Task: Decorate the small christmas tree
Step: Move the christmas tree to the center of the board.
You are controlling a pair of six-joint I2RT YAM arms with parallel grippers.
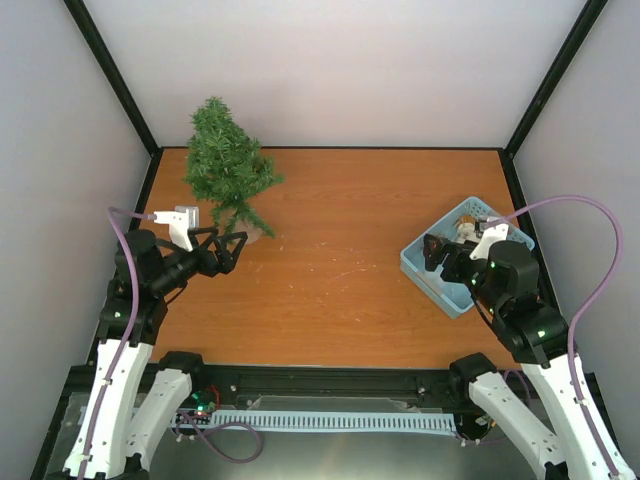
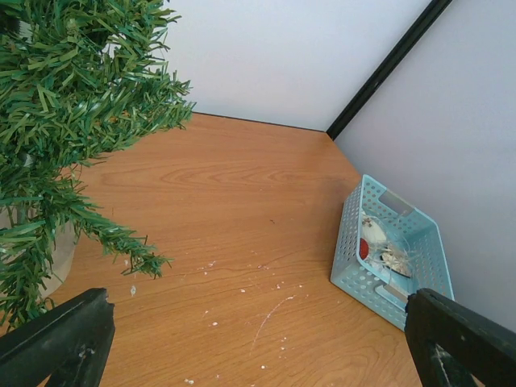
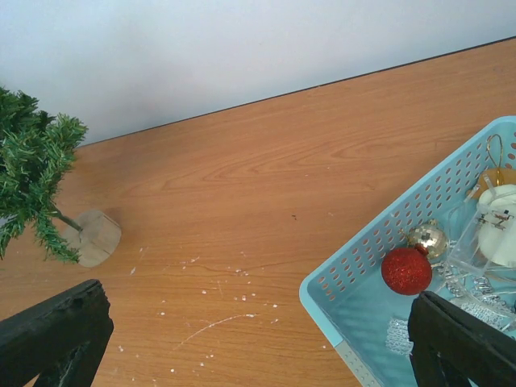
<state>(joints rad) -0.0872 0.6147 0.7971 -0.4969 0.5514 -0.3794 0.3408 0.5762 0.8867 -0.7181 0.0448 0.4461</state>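
Observation:
The small christmas tree (image 1: 228, 168) stands bushy and dark green on a pale round base (image 1: 247, 233) at the table's back left. No ornament shows on its branches. My left gripper (image 1: 234, 251) hovers open just in front of that base, holding nothing. The left wrist view has the tree (image 2: 64, 105) at the left and the open gripper (image 2: 258, 330) over bare wood. My right gripper (image 1: 436, 258) hangs open over the near-left part of a light blue basket (image 1: 435, 226). The right wrist view shows the gripper (image 3: 258, 334) empty and the tree (image 3: 32, 165) far left.
The basket (image 3: 371, 246) holds a red glitter ball (image 3: 406, 269), a small gold ball (image 3: 428, 238), a white ornament (image 3: 498, 226) and clear plastic pieces. White specks and a scratch (image 2: 270, 314) mark the wood. Grey walls close in the table on three sides.

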